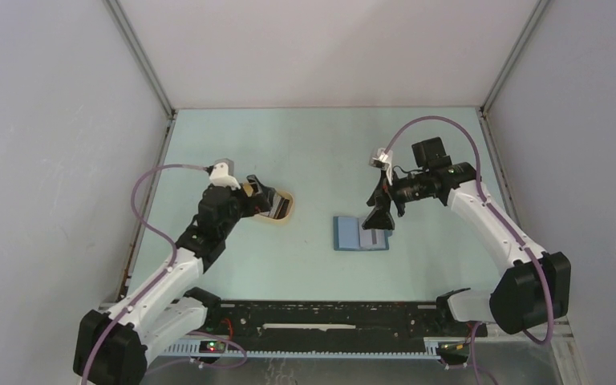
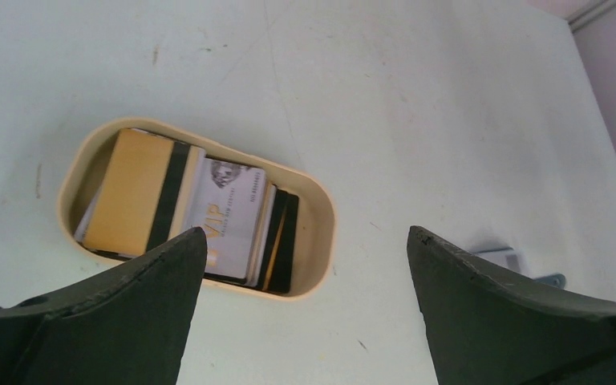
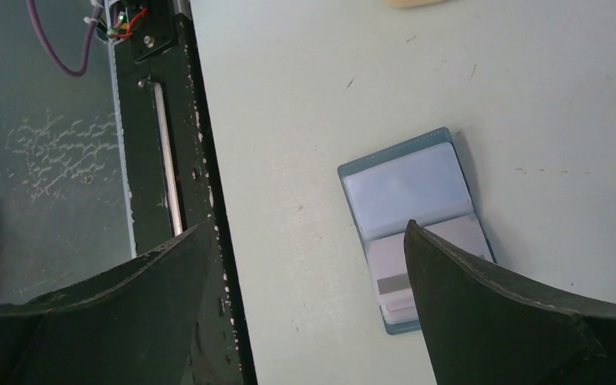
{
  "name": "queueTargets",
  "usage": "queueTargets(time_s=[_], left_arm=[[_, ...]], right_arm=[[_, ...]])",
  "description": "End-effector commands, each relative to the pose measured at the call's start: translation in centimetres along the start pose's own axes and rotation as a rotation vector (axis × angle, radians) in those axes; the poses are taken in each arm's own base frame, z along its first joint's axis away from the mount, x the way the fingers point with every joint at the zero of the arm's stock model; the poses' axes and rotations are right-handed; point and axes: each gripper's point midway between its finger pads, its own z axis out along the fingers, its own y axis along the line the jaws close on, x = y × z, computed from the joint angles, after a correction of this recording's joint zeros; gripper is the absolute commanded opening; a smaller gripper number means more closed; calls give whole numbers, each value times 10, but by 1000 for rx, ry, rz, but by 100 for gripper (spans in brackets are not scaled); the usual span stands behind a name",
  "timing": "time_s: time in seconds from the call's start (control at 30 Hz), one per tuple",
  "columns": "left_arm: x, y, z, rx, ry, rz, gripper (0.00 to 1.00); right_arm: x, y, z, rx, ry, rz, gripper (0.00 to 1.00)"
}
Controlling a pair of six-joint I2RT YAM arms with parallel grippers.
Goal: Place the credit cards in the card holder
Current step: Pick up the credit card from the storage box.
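Left claw [image 2: 305,233], open, above credit cards [image 2: 224,208] in the tray [image 2: 326,228]. Right claw [image 3: 309,224], open, over the card holder [image 3: 405,184]; bare surface [image 1: 305,144] around.

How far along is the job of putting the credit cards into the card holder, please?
Done: the card holder lies open with one pale card at one half. In hand: nothing; the left jaws stand open at the tan tray, the right jaws open over the holder. Left: several credit cards lie stacked in the tray.

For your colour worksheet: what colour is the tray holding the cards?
The tray is cream; left wrist view.
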Motion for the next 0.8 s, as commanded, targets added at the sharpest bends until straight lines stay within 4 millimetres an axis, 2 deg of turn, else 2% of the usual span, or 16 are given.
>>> queueTargets(time_s=[0.0, 0.13, 0.23, 0.3, 0.4, 0.47, 0.63, 0.77], left_arm=[[-15, 7, 11, -8, -14, -2, 100], [-2, 2, 26, 23, 97, 4, 90], [7, 13, 30, -45, 184, 47, 84], [6, 22, 29, -100, 210, 90, 82], [1, 34, 25, -203, 252, 179, 81], [-4, 32, 28, -246, 271, 250, 81], [11, 37, 38, -388, 413, 516, 84], [15, 41, 48, -426, 464, 634, 84]], right_arm=[[0, -4, 4, 14, 20, -12, 97], [2, -7, 6, 29, 35, -6, 97], [3, -8, 7, 31, 37, 5, 97], [3, -9, 7, 31, 37, 6, 97], [2, -8, 7, 28, 34, 8, 97], [3, -8, 8, 28, 35, 11, 97], [3, -9, 7, 29, 35, 13, 97], [3, -9, 8, 27, 35, 16, 97]])
